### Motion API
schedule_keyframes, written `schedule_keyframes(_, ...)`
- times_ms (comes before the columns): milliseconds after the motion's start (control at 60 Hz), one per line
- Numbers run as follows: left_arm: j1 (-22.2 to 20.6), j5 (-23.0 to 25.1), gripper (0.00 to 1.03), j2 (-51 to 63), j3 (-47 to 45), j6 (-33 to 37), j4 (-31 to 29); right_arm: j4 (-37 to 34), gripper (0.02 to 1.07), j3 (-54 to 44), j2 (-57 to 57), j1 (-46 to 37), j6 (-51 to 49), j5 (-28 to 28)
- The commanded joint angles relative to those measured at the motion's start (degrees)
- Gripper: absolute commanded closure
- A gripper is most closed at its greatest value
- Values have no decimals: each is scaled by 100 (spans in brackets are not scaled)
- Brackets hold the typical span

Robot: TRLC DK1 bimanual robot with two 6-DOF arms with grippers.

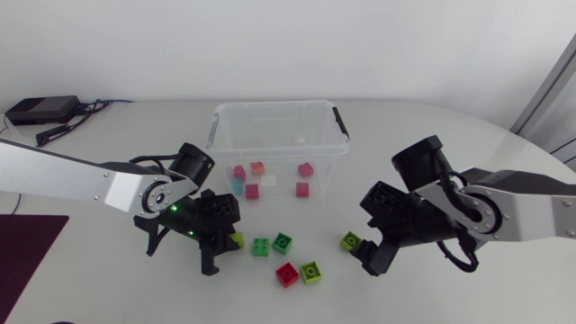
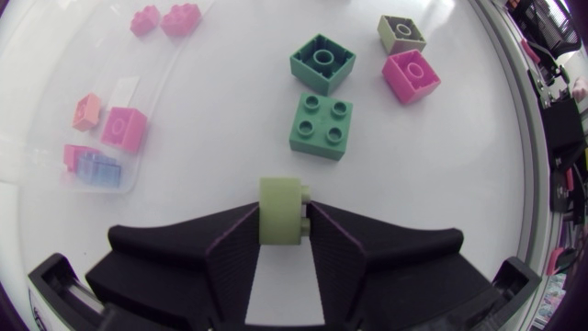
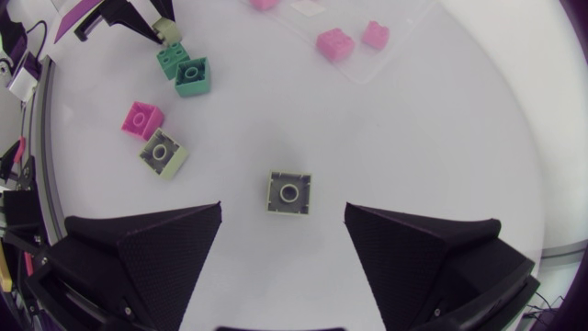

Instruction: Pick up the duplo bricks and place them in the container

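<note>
My left gripper [image 2: 283, 222]: clamped on lime brick [image 2: 280, 202].
My right gripper [image 3: 283, 211]: spread wide, loose green brick [image 3: 289, 192] lying just ahead, untouched.

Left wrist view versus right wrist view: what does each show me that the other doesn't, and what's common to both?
Only the left wrist view: the orange brick and blue brick in the container. Only the right wrist view: the open right gripper, a lone lime brick lying between its fingertips. Both: the left gripper shut on a pale green brick, two green bricks and the magenta brick.
</note>
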Motion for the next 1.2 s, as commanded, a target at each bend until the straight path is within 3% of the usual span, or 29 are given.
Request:
schedule_keyframes(0, -73, 61, 79, 62, 50, 156, -5, 109, 13, 141, 233, 69, 118, 78)
schedule_keyframes(300, -47, 96, 80, -641, -82, 120, -181, 531, 19, 264, 981, 271, 311, 456)
schedule_keyframes(517, -3, 210, 80, -1485, -21, 85, -567, 654, 45, 317, 1288, 271, 320, 447)
schedule_keyframes(667, 50, 324, 80, -2188, 296, -143, -928, 804, 74, 308, 1455, 271, 329, 429)
schedule_keyframes(800, 59, 421, 80, -2575, 700, -627, -963, 593, 79, 335, 1315, 271, 399, 421)
schedule_keyframes(983, 217, 465, 80, -2320, 972, -1426, -102, 4, 80, 484, 480, 297, 452, 429)
schedule_keyframes(1017, 278, 456, 80, -2074, 1060, -1752, 338, -172, 80, 572, 304, 306, 460, 429)
schedule_keyframes(1183, 445, 298, 80, -1380, 1509, -2200, 900, -690, 80, 941, -153, 473, 557, 438)
